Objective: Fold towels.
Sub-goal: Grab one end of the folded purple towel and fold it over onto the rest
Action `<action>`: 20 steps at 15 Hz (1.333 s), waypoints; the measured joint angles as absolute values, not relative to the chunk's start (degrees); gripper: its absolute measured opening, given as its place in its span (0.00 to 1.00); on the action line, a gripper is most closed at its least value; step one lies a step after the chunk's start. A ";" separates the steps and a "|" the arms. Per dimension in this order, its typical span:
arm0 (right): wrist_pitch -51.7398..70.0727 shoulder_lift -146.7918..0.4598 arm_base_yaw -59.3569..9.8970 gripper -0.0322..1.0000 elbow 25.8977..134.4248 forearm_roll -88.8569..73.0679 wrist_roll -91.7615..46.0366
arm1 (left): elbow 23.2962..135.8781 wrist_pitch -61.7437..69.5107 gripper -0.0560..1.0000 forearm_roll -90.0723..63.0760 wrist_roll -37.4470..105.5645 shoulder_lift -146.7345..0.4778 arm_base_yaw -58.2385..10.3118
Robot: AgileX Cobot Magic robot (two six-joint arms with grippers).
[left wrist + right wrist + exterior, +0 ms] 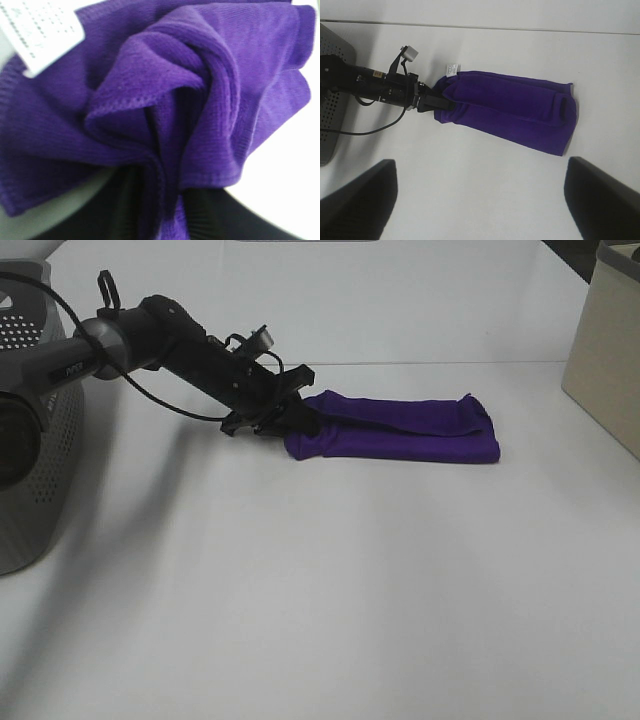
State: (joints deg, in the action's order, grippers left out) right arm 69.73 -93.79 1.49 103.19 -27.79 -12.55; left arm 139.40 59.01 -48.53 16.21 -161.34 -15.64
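Observation:
A deep purple towel (400, 428) lies folded into a long narrow strip on the white table. My left gripper (300, 418) is shut on the strip's left end. In the left wrist view the bunched cloth (165, 100) fills the frame, pinched between the dark fingers (115, 220), with the white care tag (42, 30) at one edge. The right wrist view looks down from high up on the towel (510, 112), its tag (451, 69) and the left gripper (437, 102). My right gripper (482, 190) is open and empty, well above the table.
A grey perforated basket (30, 440) stands at the table's left edge, beside the left arm. It also shows in the right wrist view (330, 100). A beige box (610, 360) stands at the far right.

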 joint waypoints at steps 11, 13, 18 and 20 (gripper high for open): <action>69.79 -89.61 1.49 0.84 100.32 -27.33 -12.55 | 156.19 69.33 0.09 -37.87 14.95 -160.89 -15.87; 69.79 -88.01 1.49 0.84 98.49 -26.87 -12.55 | 157.11 69.33 0.09 -41.31 15.47 -160.77 -17.76; 69.84 -87.09 1.49 0.84 97.63 -26.70 -11.23 | 157.11 62.85 0.09 -41.37 16.84 -160.83 -25.78; 69.84 -87.09 1.49 0.84 97.57 -26.76 -11.06 | 157.11 58.67 0.09 -41.25 16.96 -160.89 -28.07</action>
